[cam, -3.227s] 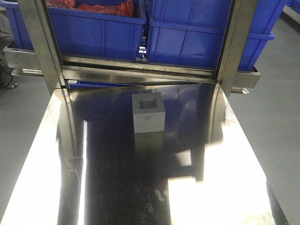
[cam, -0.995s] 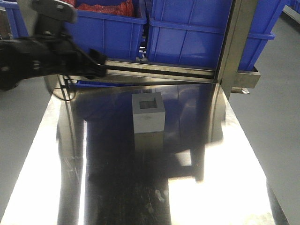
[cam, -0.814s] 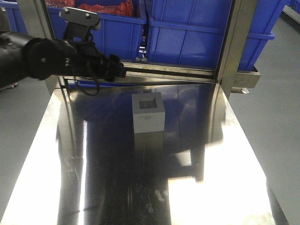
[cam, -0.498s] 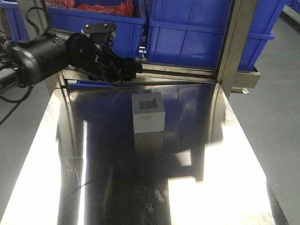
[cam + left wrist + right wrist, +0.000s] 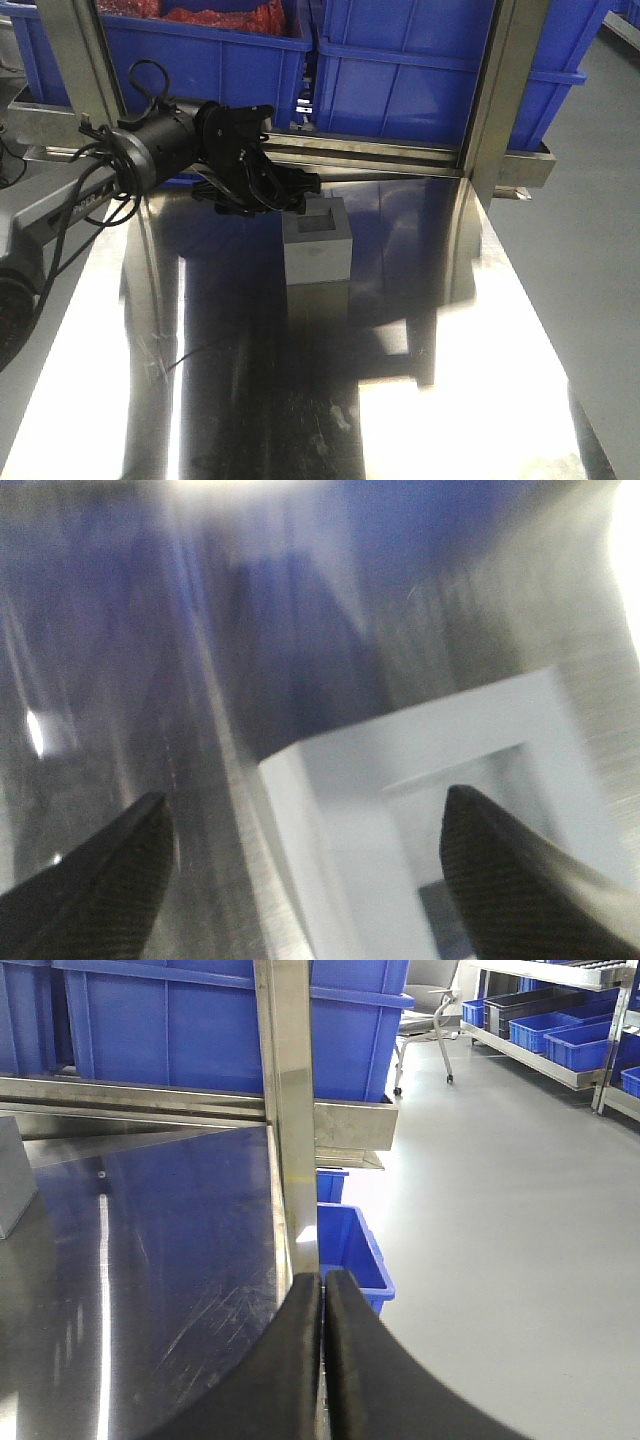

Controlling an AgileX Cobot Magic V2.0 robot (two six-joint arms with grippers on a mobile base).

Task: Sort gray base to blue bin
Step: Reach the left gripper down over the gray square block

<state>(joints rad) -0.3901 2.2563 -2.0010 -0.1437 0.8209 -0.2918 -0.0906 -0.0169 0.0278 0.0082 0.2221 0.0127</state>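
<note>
Where the gray base (image 5: 317,245) stands: upright at mid-table with its square recess facing up, well apart from both side edges and with bare steel around it.
Left gripper (image 5: 298,193): jaws spread and grasping nothing, at the block's top rear-left corner. One finger (image 5: 110,880) is over the table beside the block and the other is over the recess. Whether they touch the block cannot be told.
Right gripper (image 5: 322,1290): fingers pressed together and empty, at the table's right edge far from the post (image 5: 285,1110).
Blue bin (image 5: 430,85): on the rack behind the table, past the rail (image 5: 380,155). A second bin (image 5: 200,70) just beside it holds something red.
Room: posts flank the table's far end, and there is open floor (image 5: 500,1210) to the right.
Materials: the table (image 5: 480,400) is mirror-bright steel, faintly scratched. The block is matte, flat-sided and sharp-edged. The bins are glossy plastic with rolled rims. The fingers are black, tapered and have a weave pattern.
</note>
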